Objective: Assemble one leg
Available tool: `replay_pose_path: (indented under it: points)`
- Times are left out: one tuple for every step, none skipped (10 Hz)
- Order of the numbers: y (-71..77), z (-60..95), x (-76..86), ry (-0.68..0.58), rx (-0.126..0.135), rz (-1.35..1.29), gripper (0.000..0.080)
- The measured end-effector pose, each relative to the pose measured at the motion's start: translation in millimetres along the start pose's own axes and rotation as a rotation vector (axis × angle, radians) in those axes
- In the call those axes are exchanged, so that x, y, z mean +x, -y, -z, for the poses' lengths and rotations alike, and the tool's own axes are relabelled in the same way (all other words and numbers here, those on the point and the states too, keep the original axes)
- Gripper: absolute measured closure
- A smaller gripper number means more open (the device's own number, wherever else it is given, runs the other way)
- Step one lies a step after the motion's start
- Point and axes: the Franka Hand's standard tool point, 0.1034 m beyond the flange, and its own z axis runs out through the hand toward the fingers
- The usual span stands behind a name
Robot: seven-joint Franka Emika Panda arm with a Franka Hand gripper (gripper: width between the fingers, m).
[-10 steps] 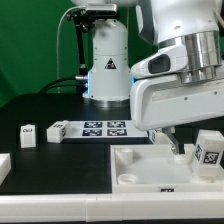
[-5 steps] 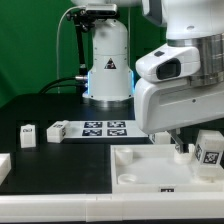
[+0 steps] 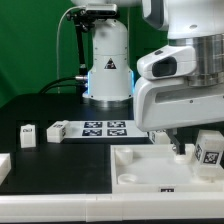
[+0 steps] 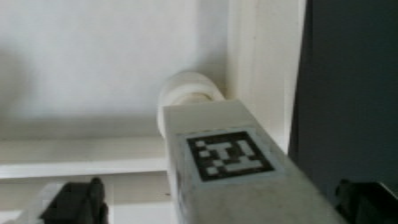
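Note:
In the wrist view a white leg (image 4: 222,150) with a black-and-white tag on its face stands between my fingers, its far end at a rounded corner recess of the large white panel (image 4: 89,90). My gripper (image 4: 217,202) is open. The dark fingers (image 4: 71,203) stand apart on either side of the leg, with gaps to it. In the exterior view the gripper (image 3: 180,148) hangs low over the panel (image 3: 140,165) at the right, and that leg stands in plain view.
Other legs lie about: one (image 3: 27,134) and one (image 3: 56,130) on the black table at the exterior view's left, and one (image 3: 210,150) at the right. The marker board (image 3: 105,127) lies in front of the robot base.
The arm's wrist has shifted slightly above the panel between one second ago and half a second ago. Since then it has shifted and turned a little more. The leg stays in place.

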Motion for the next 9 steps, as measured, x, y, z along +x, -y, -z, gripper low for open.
replay_pose_path:
  points:
    - [-2.3,-0.5,-0.1,-0.001,-0.001,0.002,0.0151]
    - [-1.2,-0.6,-0.2,-0.001,-0.001,0.002,0.0151]
    - [2.0,-0.4,0.0,-0.001,0.001,0.005,0.0151]
    - [4.7,-0.6,-0.4,-0.001,0.001,0.009,0.0151]
    - [5.0,-0.7,-0.7,0.0,0.001,0.011,0.027]
    - [3.5,-1.4,-0.8,0.001,0.001,0.025,0.042]
    - [2.2,-1.5,-0.8,0.001,-0.001,0.024,0.042]
    - [1.6,-1.5,-0.7,0.001,-0.001,0.023,0.0506]
    - [1.6,-1.5,-0.7,0.001,0.0,0.012,0.0506]
